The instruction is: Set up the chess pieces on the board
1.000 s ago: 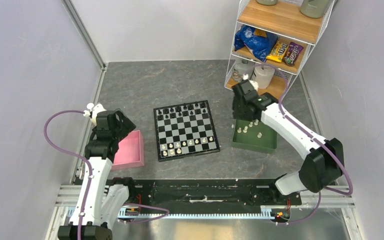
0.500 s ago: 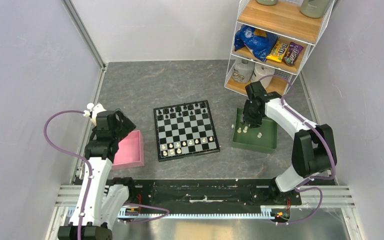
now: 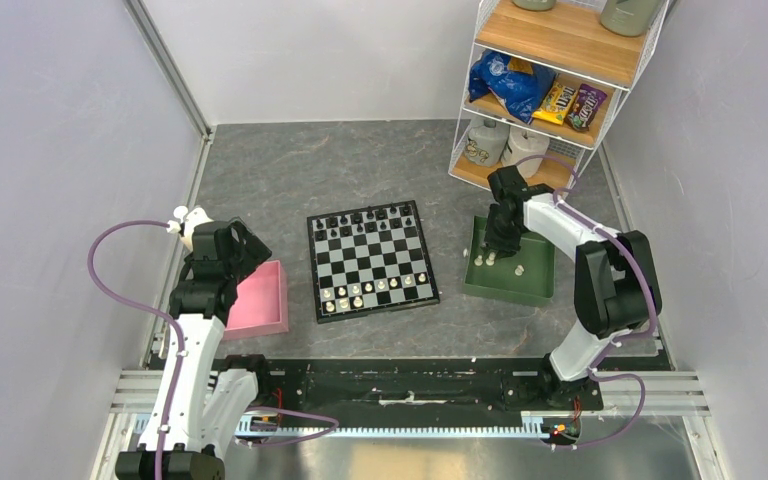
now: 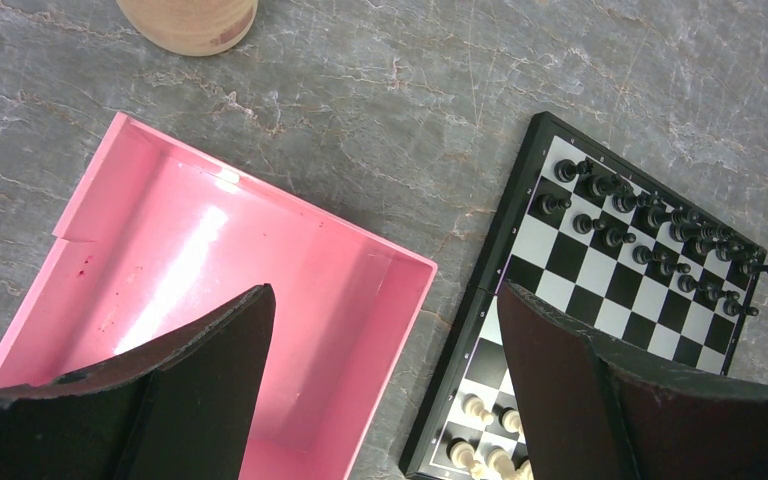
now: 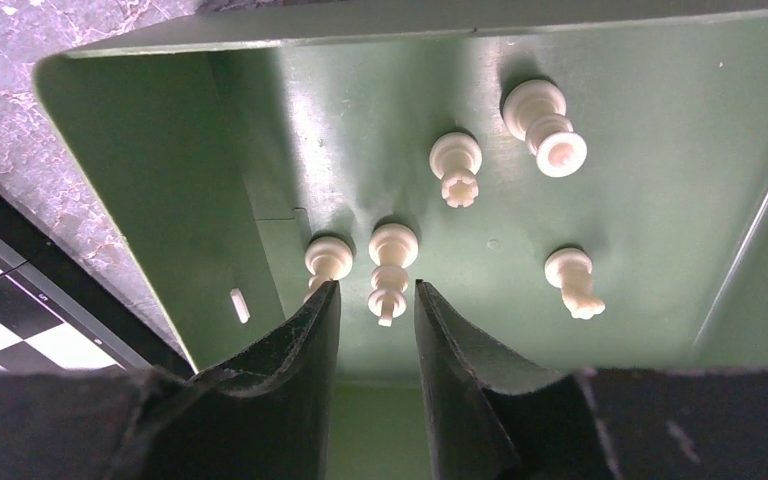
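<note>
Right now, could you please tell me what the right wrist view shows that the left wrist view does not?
Only the right wrist view shows the inside of the green tray, with five cream-white pieces in it and the right gripper narrowly open on either side of one of them. Only the left wrist view shows the pink tray, the wide-open left gripper, the black pieces and a tan round object. Both show the grey table and part of the board.
</note>
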Tool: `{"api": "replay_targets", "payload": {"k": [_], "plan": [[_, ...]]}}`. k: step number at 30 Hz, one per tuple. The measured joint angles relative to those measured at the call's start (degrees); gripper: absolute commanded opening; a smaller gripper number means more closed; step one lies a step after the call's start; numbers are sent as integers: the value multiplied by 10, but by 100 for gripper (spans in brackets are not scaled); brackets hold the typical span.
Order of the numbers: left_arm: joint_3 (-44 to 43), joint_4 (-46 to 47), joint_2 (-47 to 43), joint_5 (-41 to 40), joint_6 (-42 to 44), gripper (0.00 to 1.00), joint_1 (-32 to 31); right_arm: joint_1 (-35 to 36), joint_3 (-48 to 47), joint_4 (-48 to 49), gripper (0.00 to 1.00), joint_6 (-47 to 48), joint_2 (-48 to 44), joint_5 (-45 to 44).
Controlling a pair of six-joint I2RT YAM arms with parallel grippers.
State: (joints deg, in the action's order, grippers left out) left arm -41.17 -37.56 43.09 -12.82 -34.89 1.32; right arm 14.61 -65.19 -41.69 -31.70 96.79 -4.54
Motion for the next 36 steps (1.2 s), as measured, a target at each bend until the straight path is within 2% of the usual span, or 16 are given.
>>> {"api": "replay_targets", "payload": {"k": [8, 24, 36], "plan": [[0, 0, 0, 0, 0, 89, 0, 0, 2, 7, 37, 3, 4, 0], [0, 0, 0, 0, 0, 89, 0, 0, 8, 5, 20, 15, 3, 2], [0, 0, 0, 0, 0, 89, 0, 24, -8, -47, 18, 14, -160, 5]]}}
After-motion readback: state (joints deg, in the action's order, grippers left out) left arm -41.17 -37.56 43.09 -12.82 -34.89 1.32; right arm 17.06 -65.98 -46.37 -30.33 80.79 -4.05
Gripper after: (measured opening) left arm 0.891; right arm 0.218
